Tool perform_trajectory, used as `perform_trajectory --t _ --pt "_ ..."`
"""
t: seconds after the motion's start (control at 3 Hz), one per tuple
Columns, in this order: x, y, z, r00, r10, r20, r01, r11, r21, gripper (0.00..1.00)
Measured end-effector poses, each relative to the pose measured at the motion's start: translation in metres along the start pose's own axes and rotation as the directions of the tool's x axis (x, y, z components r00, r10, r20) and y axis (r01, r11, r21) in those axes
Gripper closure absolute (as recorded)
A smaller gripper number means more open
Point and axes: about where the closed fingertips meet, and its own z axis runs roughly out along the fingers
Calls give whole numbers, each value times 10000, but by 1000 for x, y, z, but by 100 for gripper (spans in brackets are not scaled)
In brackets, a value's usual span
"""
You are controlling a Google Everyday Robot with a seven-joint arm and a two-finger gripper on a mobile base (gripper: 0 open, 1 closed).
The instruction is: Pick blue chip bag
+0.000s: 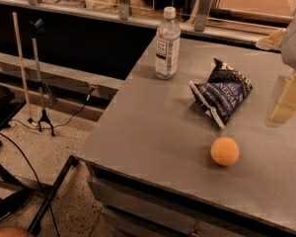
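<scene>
The blue chip bag lies crumpled on the grey table, right of centre, its white-edged seam pointing toward the front. My gripper is a cream-coloured piece at the right edge of the camera view. It hangs well above the table, a short way to the right of the bag and apart from it. It is partly cut off by the frame edge and holds nothing that I can see.
A clear plastic bottle stands upright at the table's back left, behind the bag. An orange ball rests in front of the bag. The table's left and front edges drop to the floor, where a stand and cables sit.
</scene>
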Motion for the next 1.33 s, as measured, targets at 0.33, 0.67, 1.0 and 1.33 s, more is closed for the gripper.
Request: perform_trajectory --t 0.33,0.67,1.0,1.33 --pt "4 -15 14 9896 -1111 909 1050 9921 691 0" --pt "-1 -31 27 9549 -2651 1338 2460 9586 1437 0" --pt "-9 -41 56 8913 -4352 1273 4140 8956 1630 0" --pt "-10 -47 77 8679 -4812 1236 4636 8738 1466 0"
